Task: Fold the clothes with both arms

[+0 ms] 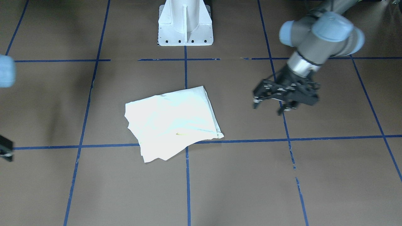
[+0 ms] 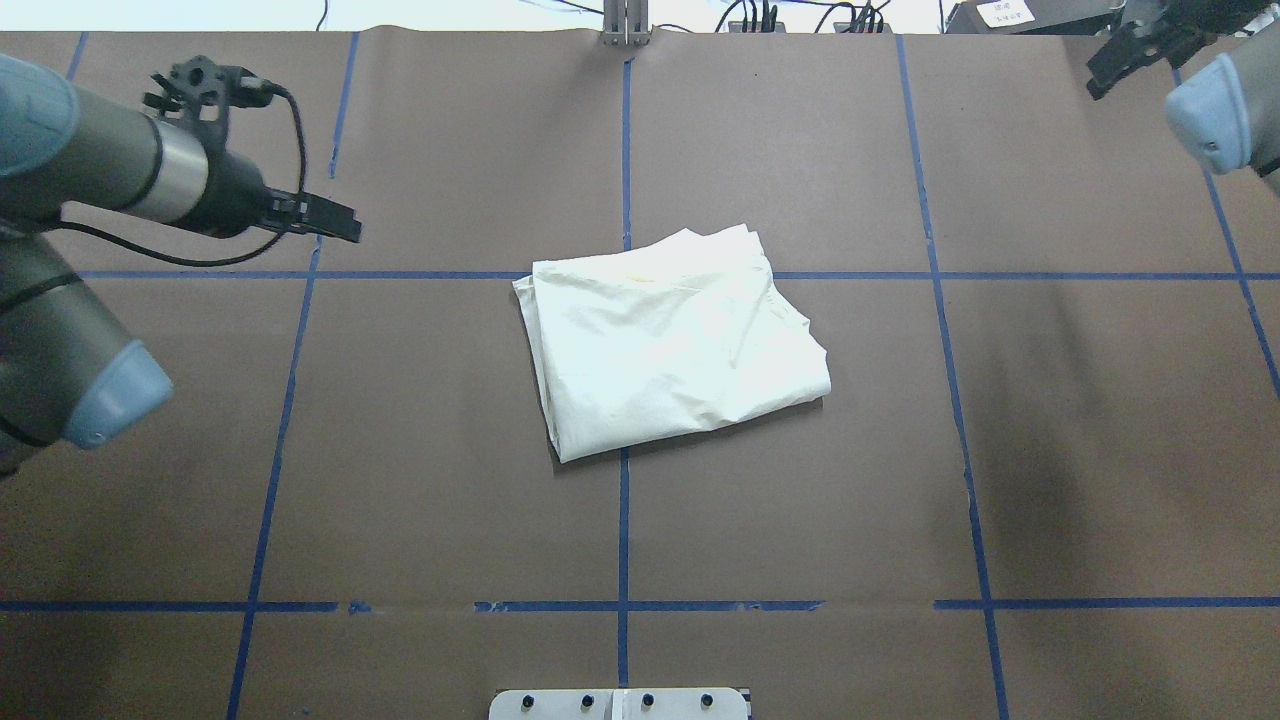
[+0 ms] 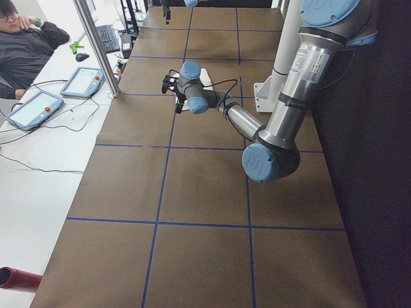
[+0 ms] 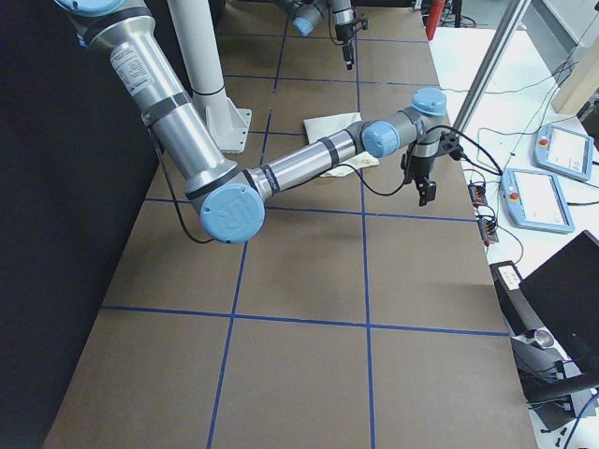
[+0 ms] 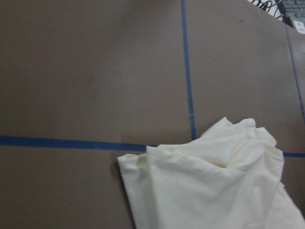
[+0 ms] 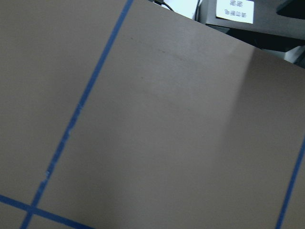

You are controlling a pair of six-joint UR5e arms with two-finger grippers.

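The table (image 2: 430,480) is covered edge to edge in brown paper, marked into large squares by blue tape lines (image 2: 623,520). The robot's white pedestal base (image 1: 185,23) is bolted at the middle of its near edge. The cream T-shirt (image 2: 680,340) lies in the middle of the table, folded into a rough rectangle with loose layers showing along its edges. It covers a crossing of the tape lines, and its print is out of sight. The left gripper (image 1: 267,109) hovers above the paper toward the table's left edge, well apart from the shirt, with its black fingers spread and nothing between them. The left wrist camera looks down on one corner of the shirt and bare paper. The right gripper (image 2: 1140,50) hangs over the far right corner of the table, and its claw is open. The right wrist camera sees mostly paper and tape, with some dark equipment bearing a white label at the top. Beyond the far edge runs a white bench with cables, a keyboard (image 3: 109,38) and teach pendants (image 3: 35,109). A metal post (image 3: 96,45) rises at that edge. A person (image 3: 26,48) in a dark top sits at the bench.
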